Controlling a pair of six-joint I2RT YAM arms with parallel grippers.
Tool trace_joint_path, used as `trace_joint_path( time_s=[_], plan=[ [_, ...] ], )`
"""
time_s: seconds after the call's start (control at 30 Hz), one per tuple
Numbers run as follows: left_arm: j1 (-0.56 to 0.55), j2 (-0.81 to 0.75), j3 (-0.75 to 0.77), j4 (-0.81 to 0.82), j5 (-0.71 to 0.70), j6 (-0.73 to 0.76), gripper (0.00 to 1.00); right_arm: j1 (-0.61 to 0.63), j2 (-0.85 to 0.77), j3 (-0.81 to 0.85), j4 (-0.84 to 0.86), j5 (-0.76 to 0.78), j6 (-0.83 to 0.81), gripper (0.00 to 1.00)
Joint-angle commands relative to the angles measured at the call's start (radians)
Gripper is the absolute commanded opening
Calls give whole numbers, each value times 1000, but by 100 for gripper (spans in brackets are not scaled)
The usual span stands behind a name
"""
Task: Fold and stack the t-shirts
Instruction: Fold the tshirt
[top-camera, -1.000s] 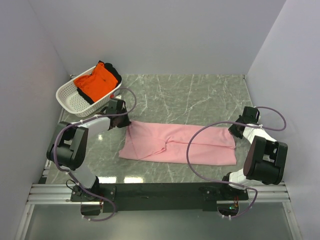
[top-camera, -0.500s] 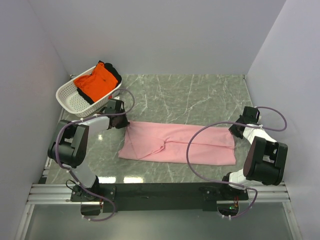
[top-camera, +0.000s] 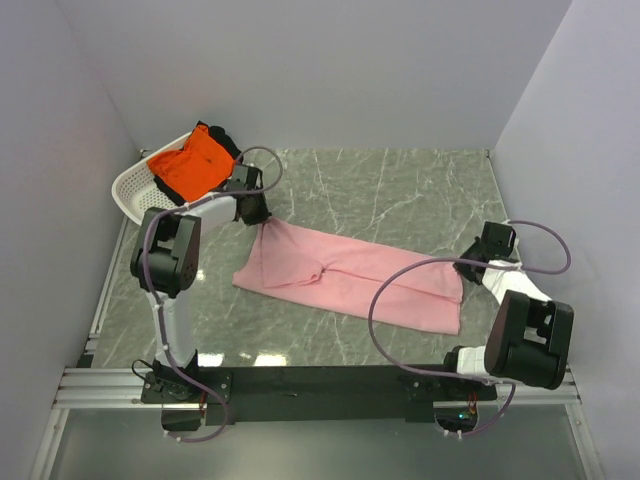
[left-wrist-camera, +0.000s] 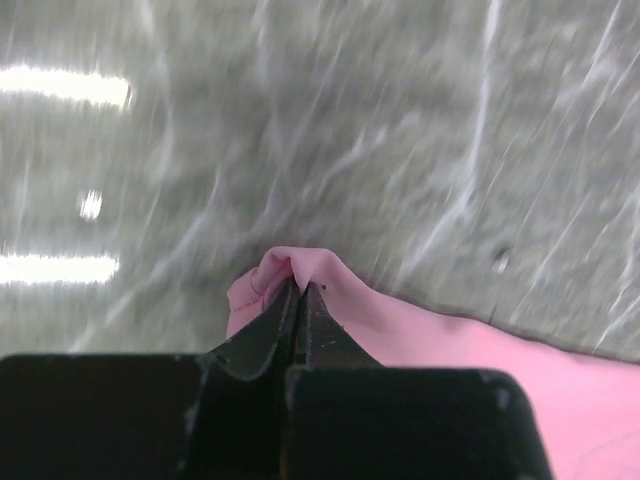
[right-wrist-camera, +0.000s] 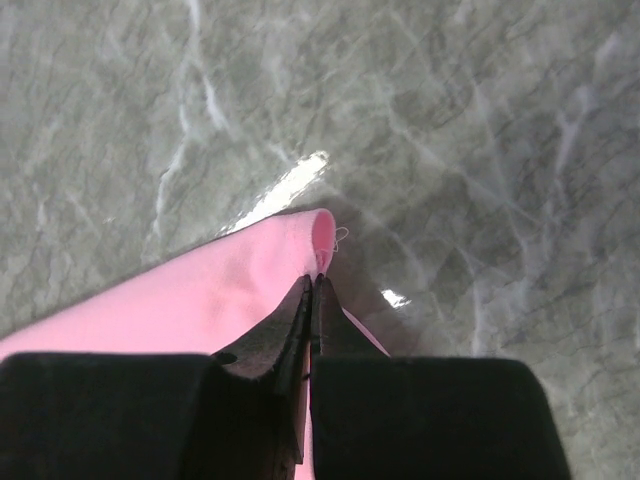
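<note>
The pink t-shirt lies on the marble table, spread long ways from left to right in the top view, mostly flat, with a crease ridge near its left-centre. It sits between the two arms. Its far-left corner is pulled up to a point toward the basket side, and its right end lies flat near the right arm.

The left gripper is reached out to that far-left corner, just beside the white basket. In the left wrist view the left gripper has its jaws pressed together, pinching a small fold of the pink t-shirt. The fabric puckers around the tips and is lifted a little off the table. That view is motion-blurred.

The right gripper is at the shirt's right edge. In the right wrist view the right gripper also has its jaws pressed together, nipping a rolled edge of the pink t-shirt. A loose thread shows at the fold, and the marble table is beyond it.

The orange t-shirt is crumpled in the basket at the far-left corner of the table, well apart from the pink one. A dark item is in the basket with it; what it is cannot be told. The right arm's cable loops over the pink shirt's right half.
</note>
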Motion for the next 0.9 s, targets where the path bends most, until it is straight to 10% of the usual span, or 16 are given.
trace_joint_path(
  time_s=[0.0,0.27,0.5,0.87],
  plan=[
    [3,71,142,-62,-18,31,0,41,-57,-26,32,15,18,0],
    [2,284,449,-162,-52,50,1,55,-212,-50,-27,43,36,1],
    [-12,240,489,-155,-52,74,58,89,-345,29,-156,126,16,66],
    [-103,-72,331,-142,-144,78,85,329,-286,155,-161,163,-53,66]
  ],
)
